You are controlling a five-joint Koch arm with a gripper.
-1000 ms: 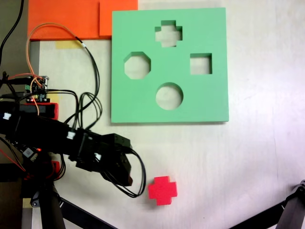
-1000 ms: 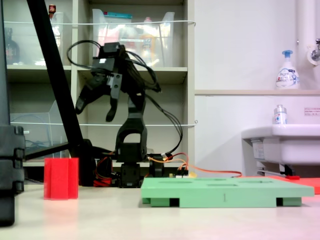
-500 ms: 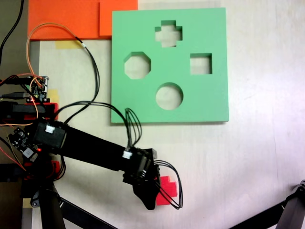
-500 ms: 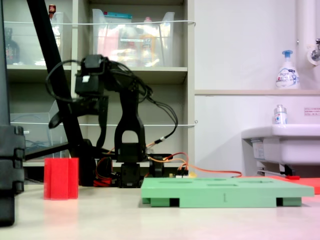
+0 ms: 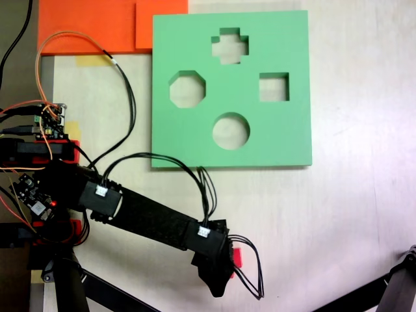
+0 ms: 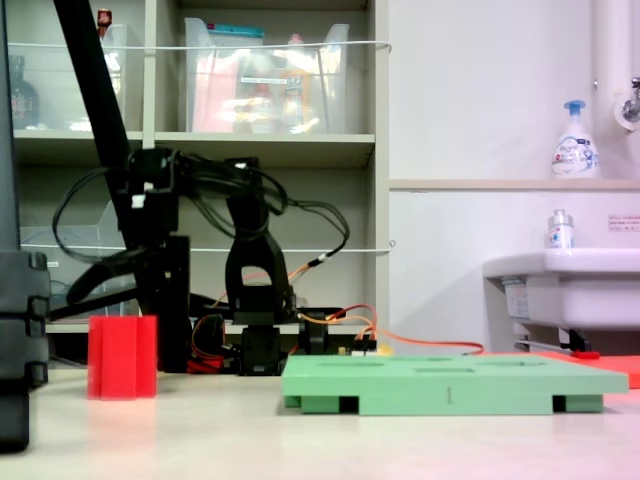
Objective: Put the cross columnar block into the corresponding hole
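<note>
Second exterior view shows the whole red block [image 6: 122, 357] standing on the table [image 6: 330, 445] at lower left, the gripper [image 6: 125, 285] spread open around its top. From the first exterior view, the arm hides all but a red sliver [image 5: 236, 257]. Bare tabletop separates it from the green board [image 5: 286, 130], whose plus-shaped hole [image 5: 229, 46] sits near the top edge.

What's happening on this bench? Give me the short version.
A single robot arm has its gripper over the red cross block, hiding most of it in the first exterior view. The block stands on the table, clear of the green board. The board's cross-shaped hole is empty. Whether the gripper has closed is unclear.
</note>
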